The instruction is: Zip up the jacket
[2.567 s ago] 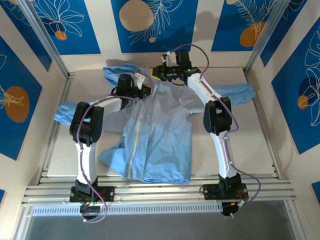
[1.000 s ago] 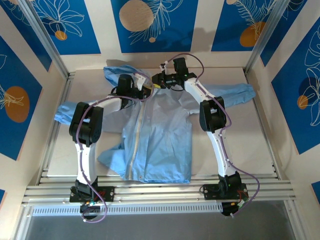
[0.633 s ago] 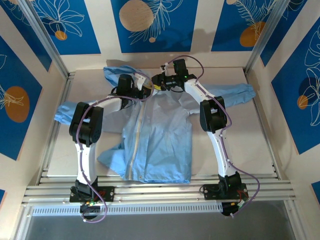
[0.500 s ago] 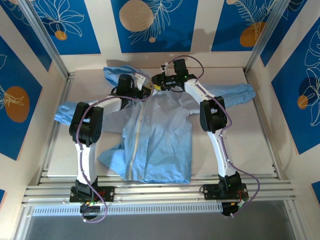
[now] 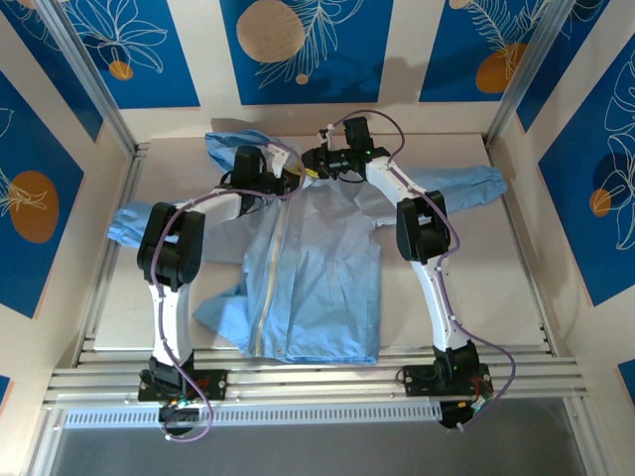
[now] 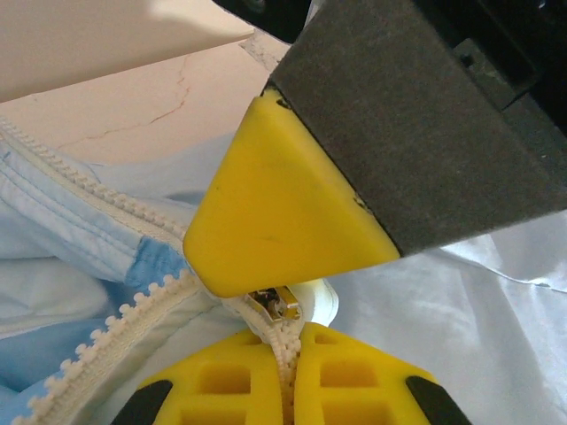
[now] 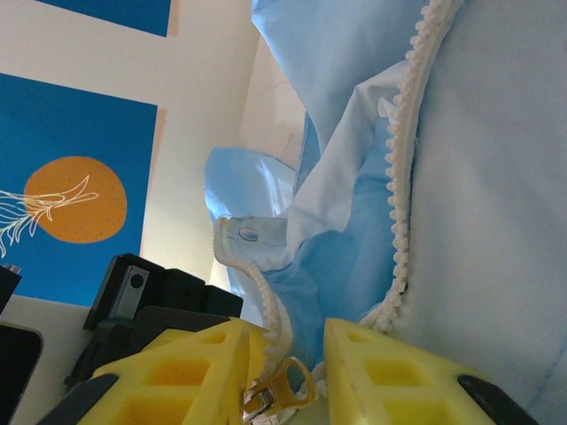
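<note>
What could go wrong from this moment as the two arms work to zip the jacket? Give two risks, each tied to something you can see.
1. The slider sits in the tight gap between the left end effector and the right end effector, so they may collide or knock it loose.
2. Loose folds of the jacket bunch beside unjoined teeth. Fabric could be dragged in and jam.

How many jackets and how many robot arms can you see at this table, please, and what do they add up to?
Jacket: 1
Robot arms: 2, the left arm and the right arm
Total: 3
</note>
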Controlling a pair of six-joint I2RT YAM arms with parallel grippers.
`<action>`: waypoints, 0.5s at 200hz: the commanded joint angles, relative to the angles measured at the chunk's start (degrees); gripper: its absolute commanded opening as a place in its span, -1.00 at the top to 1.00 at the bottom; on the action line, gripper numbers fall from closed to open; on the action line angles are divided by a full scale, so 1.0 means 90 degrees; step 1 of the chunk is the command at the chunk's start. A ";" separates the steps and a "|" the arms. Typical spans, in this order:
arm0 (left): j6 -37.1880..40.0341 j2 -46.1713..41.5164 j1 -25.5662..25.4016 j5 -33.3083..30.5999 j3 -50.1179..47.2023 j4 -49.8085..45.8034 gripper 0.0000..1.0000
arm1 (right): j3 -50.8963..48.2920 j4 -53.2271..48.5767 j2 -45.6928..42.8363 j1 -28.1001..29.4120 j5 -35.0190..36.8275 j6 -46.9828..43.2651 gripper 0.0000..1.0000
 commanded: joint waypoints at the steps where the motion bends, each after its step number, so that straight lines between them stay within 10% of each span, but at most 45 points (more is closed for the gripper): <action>1: -0.0041 0.0006 -0.0005 0.0086 0.0352 0.0094 1.00 | 0.0038 -0.0124 -0.0257 0.0193 -0.0407 0.0007 0.42; 100: -0.0080 0.0127 -0.0012 -0.0018 0.0533 -0.0214 1.00 | 0.0181 -0.0434 -0.0313 0.0340 -0.0341 -0.0387 0.83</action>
